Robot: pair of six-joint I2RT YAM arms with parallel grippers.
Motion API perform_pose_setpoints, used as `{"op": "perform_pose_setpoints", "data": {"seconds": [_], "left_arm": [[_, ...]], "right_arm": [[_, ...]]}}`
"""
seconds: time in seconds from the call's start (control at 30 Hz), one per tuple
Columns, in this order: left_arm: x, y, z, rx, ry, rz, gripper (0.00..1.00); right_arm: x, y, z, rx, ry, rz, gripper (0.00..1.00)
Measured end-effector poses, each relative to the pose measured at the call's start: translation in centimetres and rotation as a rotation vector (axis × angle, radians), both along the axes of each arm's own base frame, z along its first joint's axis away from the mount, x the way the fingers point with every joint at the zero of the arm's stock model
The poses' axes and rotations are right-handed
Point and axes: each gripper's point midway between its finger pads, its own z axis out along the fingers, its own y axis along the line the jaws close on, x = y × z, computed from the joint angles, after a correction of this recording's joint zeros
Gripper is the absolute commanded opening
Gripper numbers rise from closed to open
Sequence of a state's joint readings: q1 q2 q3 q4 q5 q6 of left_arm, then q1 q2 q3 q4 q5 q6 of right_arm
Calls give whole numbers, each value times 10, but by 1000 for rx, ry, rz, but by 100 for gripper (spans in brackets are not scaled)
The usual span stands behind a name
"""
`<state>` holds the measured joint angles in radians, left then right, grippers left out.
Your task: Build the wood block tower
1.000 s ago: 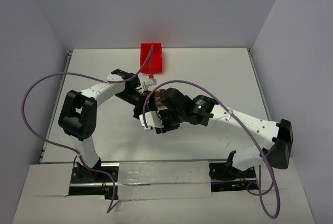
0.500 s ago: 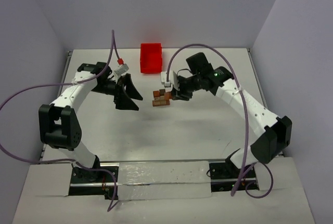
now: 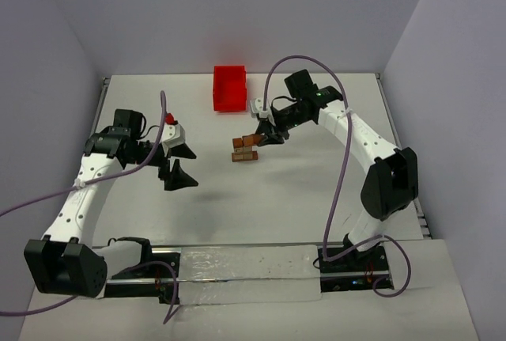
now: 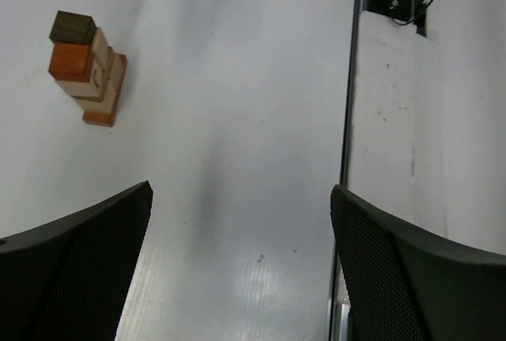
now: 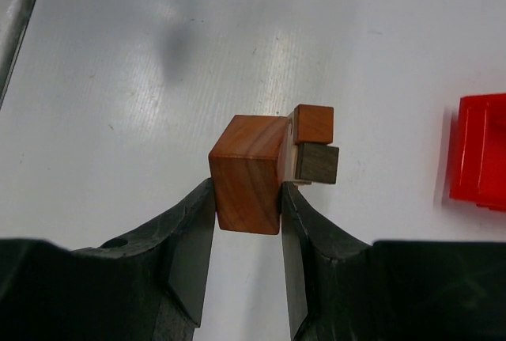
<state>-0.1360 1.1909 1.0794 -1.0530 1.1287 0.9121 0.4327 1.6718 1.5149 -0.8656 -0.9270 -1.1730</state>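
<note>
Status: build partly complete. The wood block tower [image 3: 244, 151] stands on the bench [image 3: 316, 198] as a short stack of tan, reddish-brown and dark brown pieces, with a dark cube and a reddish cube visible at its upper end in the left wrist view. The right gripper [image 5: 247, 206] is clamped on a reddish-brown block [image 5: 247, 173], one jaw on each side face, and the grip looks square. The tower sits just beyond that gripper's fingertips and slightly to the right of the held block. Whether block and tower are touching cannot be determined, as the block hides the near side of the stack. This block is judged not yet placed, so at least one placement and release remain. No loose blocks are seen on the bench, so it may be among the last pieces. The left gripper [image 3: 180, 164] has its jaws spread wide and carries nothing. The tower lies well ahead of it and off to its left. A red bin [image 3: 229, 88] stands beyond the tower, apart from it.
</note>
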Motion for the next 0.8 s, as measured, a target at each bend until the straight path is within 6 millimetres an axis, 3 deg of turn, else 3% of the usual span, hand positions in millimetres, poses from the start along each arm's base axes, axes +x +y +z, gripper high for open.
{"op": "perform_pose_setpoints", "data": {"seconds": [0.4, 0.6, 0.8], "left_arm": [[9, 7, -4, 71, 12, 71, 99], [17, -5, 9, 59, 19, 52, 99], [12, -20, 12, 47, 41, 22, 99]], "right_arm": [[26, 14, -16, 63, 20, 83, 3], [38, 15, -25, 65, 33, 82, 3], [46, 18, -31, 69, 47, 82, 4]]}}
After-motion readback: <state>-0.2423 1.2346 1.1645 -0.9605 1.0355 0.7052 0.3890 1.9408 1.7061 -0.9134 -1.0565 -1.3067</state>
